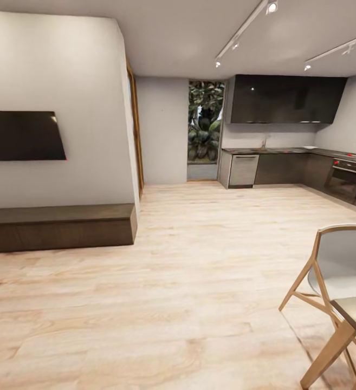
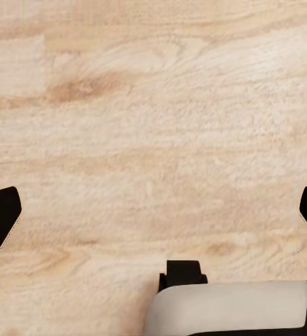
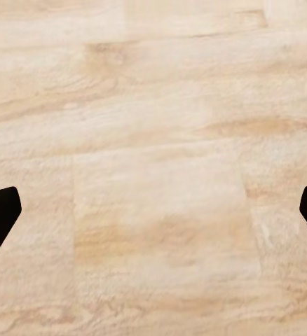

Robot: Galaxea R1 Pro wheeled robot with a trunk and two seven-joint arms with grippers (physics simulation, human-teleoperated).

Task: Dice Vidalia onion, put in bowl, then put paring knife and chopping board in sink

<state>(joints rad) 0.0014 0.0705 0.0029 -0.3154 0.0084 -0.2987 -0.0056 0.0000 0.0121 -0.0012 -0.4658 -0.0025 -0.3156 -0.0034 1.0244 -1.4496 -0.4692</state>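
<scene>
Far off, the countertop [image 1: 286,151] runs along the back wall of the kitchen, and on it we can make out a tap that marks the sink [image 1: 262,149] and a pale speck that may be the bowl [image 1: 310,147]; the onion, board and knife are too small or hidden to tell. Between us and them lies the wooden floor [image 1: 188,281], with a chair [image 1: 335,276] near our right. Our left gripper [image 2: 153,217] and right gripper [image 3: 153,217] hang over bare planks, fingers spread wide and empty, likely carried so for the drive. We read no writing or labels anywhere.
</scene>
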